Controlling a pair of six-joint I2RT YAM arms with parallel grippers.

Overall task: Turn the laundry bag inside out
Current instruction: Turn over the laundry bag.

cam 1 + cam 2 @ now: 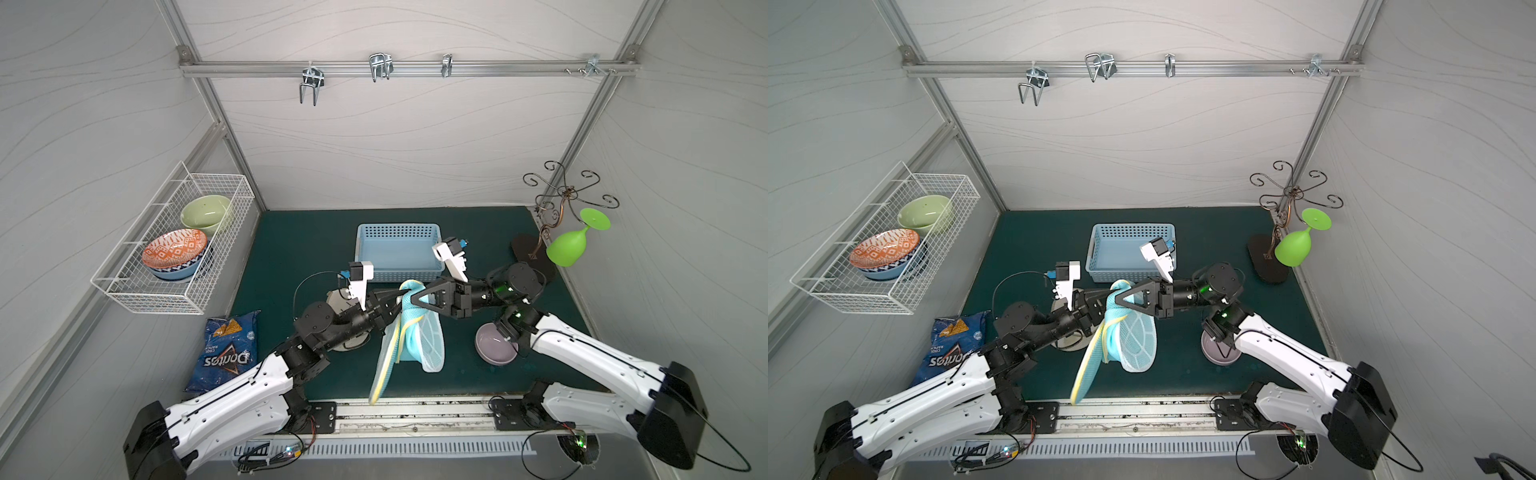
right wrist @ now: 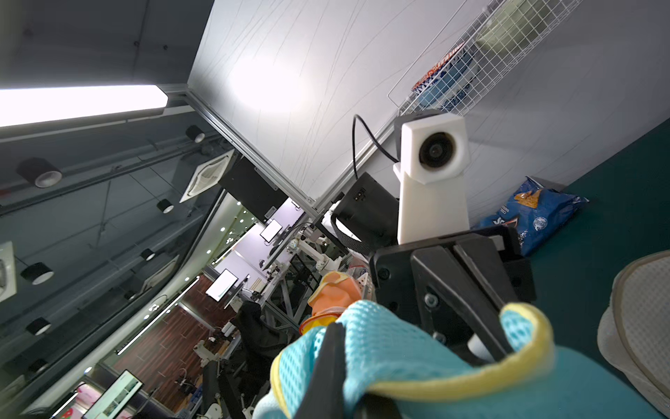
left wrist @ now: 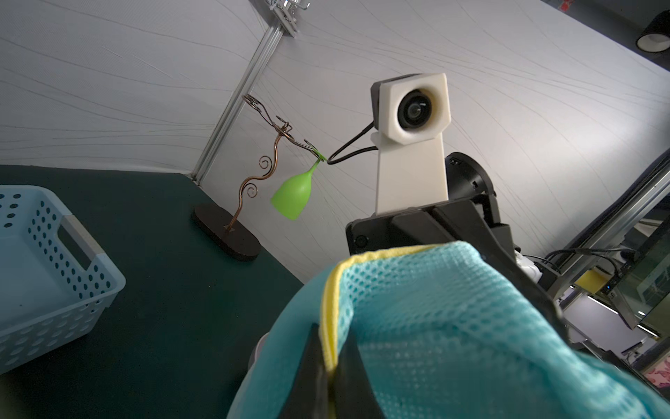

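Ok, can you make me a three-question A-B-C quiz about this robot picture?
1. Where does the green glass hang? A) in the blue basket B) on the curly stand C) on the chip bag
2. What colour is the laundry bag's edging? A) red B) black C) yellow
3. How is the laundry bag? A) held up in both jaws B) flat on the table C) inside the blue basket
Answers: B, its foot hooks on the stand; C, a yellow strip borders the teal mesh; A, both jaws pinch its top.
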